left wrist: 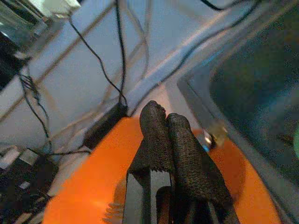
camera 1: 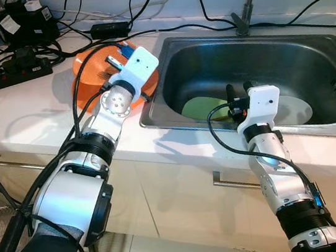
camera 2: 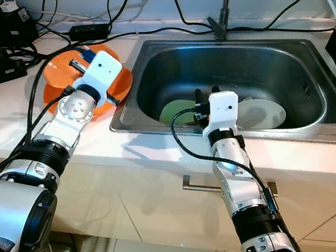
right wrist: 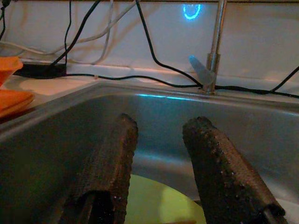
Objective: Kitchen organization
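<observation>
Tabletop (camera 1: 35,113): pale stone surface running left of the sink, with black cables and a power strip (camera 1: 4,72) at the back.
Sink (camera 2: 311,74): deep steel basin set into the tabletop, tap (camera 2: 224,5) rising behind it.
Orange plate (camera 1: 85,72): on the tabletop, touching the sink's left rim; there seem to be two stacked, though I cannot be sure.
White plate (camera 2: 267,115): flat on the sink floor, right of centre.
Green plate (camera 2: 175,109): flat on the sink floor, just beside the white one, partly hidden by the right arm.
Left claw (left wrist: 168,122): over the orange plate, fingers pressed together, holding nothing that I can make out.
Right claw (right wrist: 161,154): inside the sink above the green plate, fingers spread with a clear gap, empty.
Handling, as a judgement: the plates look stiff, light and smooth, probably slippery if wet. Lying flat, they offer only the raised rim, so one finger should go under the edge and one on top. The white one may be breakable.
</observation>
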